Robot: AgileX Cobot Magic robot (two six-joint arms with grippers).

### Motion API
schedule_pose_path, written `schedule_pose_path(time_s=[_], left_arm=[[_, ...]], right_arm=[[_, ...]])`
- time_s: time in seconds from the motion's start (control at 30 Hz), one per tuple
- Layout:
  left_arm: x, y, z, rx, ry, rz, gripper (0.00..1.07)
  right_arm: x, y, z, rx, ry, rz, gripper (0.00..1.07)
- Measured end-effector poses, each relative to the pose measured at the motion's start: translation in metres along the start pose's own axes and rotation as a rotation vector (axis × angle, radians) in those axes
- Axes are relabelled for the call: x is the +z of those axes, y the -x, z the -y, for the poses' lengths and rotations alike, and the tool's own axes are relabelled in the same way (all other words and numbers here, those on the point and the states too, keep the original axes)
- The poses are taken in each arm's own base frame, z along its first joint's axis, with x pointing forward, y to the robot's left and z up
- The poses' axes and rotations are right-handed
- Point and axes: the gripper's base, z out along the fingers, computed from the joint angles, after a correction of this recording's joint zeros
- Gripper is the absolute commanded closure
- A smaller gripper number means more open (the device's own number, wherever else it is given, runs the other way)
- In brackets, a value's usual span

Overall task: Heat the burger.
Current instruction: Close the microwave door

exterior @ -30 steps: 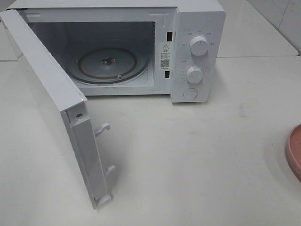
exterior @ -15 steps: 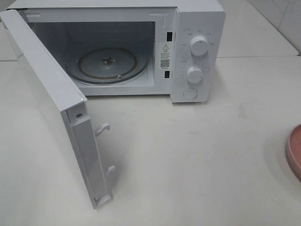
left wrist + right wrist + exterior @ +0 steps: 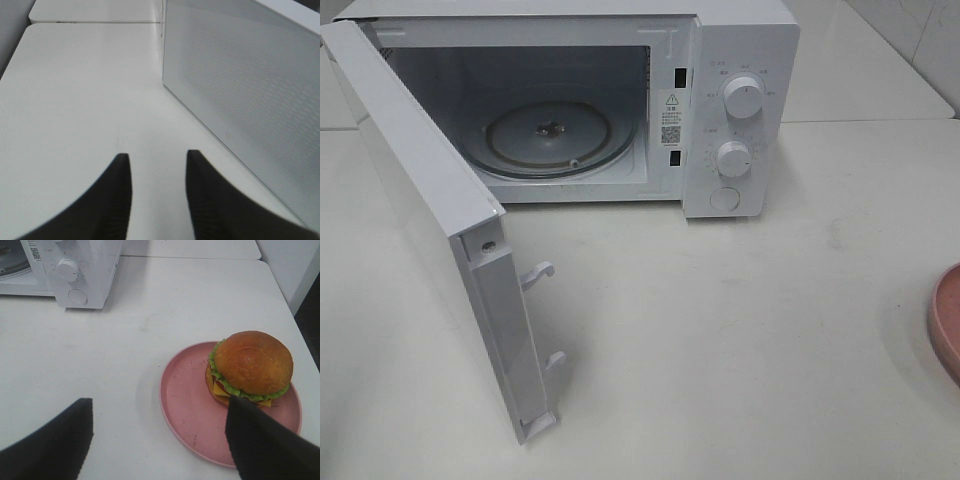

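On the pink plate (image 3: 190,410) sits the burger (image 3: 250,367), just ahead of the right gripper (image 3: 160,432), whose jaws stand wide apart, holding nothing, over the table (image 3: 150,315).

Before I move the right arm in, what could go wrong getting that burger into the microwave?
The burger sits off-centre on the pink plate, toward the rim; a pinch on its soft layers might squash or split the stack. The right gripper is open wide, with one finger already over the plate, so closing could nudge it. The microwave door swings out on the left; the left gripper hovers beside it.
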Motion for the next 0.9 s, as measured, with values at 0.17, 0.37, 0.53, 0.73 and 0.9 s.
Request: schedule_pose_path(time_s=[0.17,0.37,0.53,0.73,0.9], left_arm=[[0.031,0.003,-0.005,-0.024,0.011,-0.028,1.07],[0.065,0.0,-0.011,-0.034,0.038,0.057,1.07],[0.087,-0.01,-0.017,-0.015,0.09,0.143,1.07],[0.1,-0.007,-0.023,-0.001,0.138,0.221,1.07],[0.124,-0.002,-0.027,0.075,0.163,0.25,1.07]], right_arm=[[0.0,0.0,0.0,0.0,0.0,0.0,0.35],[0.0,0.0,0.0,0.0,0.0,0.0,0.35],[0.0,0.0,0.0,0.0,0.0,0.0,0.35],[0.0,0.0,0.0,0.0,0.0,0.0,0.35],[0.0,0.0,0.0,0.0,0.0,0.0,0.35]])
